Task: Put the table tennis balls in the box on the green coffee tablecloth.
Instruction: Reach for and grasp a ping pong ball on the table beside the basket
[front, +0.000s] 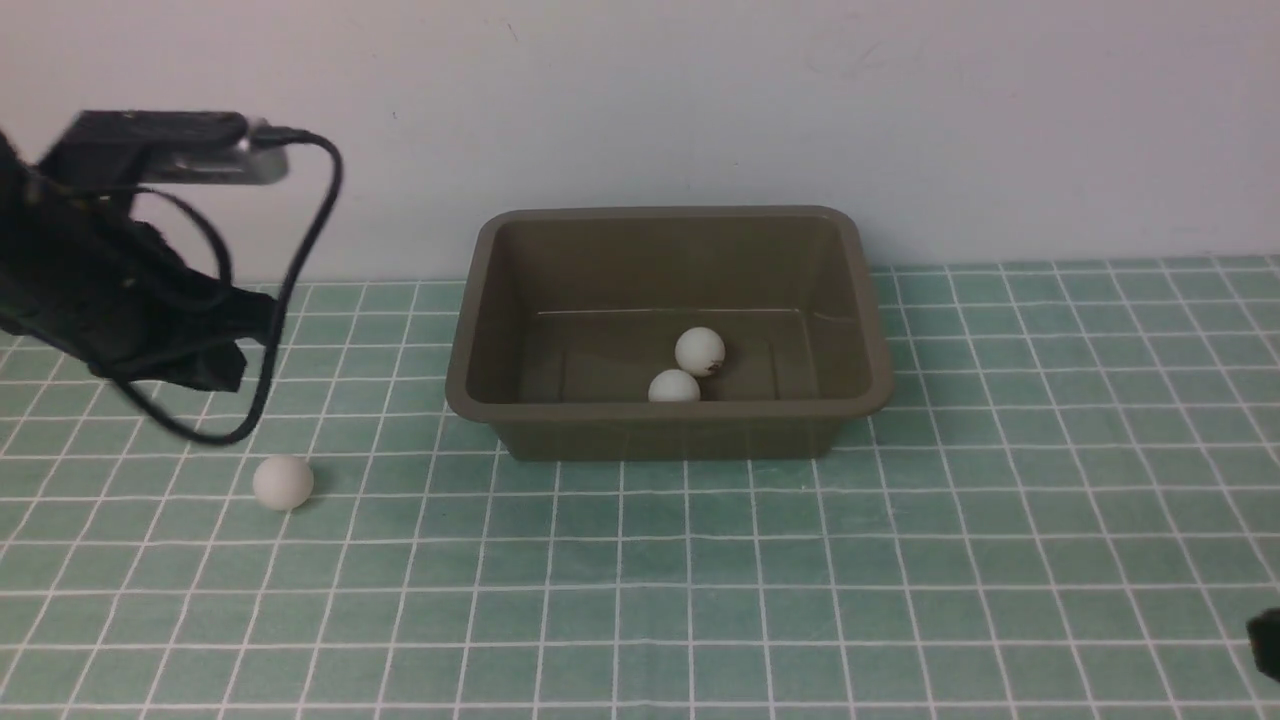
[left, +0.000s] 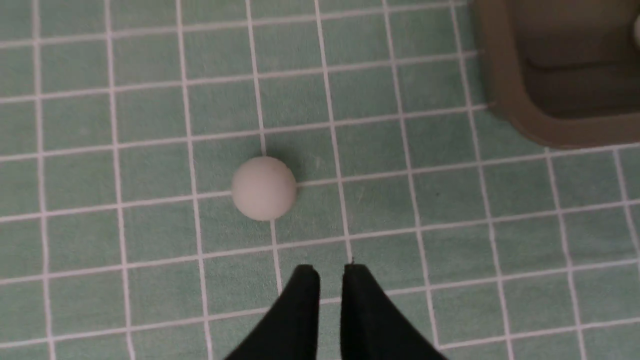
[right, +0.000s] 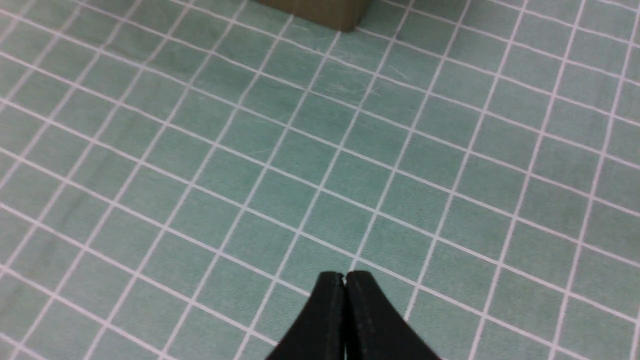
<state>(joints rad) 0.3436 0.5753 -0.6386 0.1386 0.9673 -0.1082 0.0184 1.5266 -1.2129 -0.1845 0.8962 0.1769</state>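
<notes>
While 2 table tennis balls (front: 699, 351) (front: 674, 386) lie inside box (front: 462, 370), 3rd ball (front: 283, 482) sits on green tablecloth (front: 700, 560), well left of box. I judge step: last pickup. Left hand (left: 331, 267) hovers near ball, tips barely parted, empty; right hand (right: 344, 275) closed, empty. Next, I judge: widen, straddle ball, close.

No legible text; the dark mark on one ball (front: 699, 351) is unreadable.
</notes>
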